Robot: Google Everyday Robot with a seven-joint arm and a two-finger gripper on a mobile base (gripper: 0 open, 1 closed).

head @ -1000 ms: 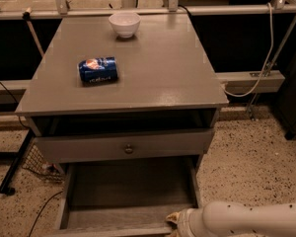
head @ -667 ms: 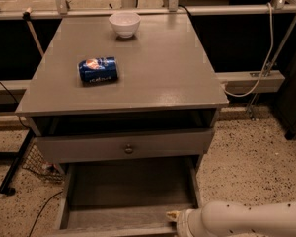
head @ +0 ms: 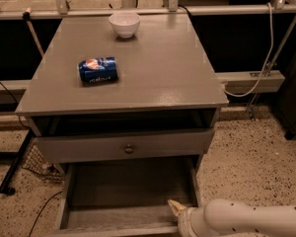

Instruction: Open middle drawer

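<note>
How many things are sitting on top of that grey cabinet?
2. A white bowl sits near the back edge, and a blue can lies on its side toward the front left. Nothing seems hidden. The gripper is down at the pulled-out drawer's front.

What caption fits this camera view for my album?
The robot's white gripper is at the front rim of the pulled-out grey wooden middle drawer.
</note>
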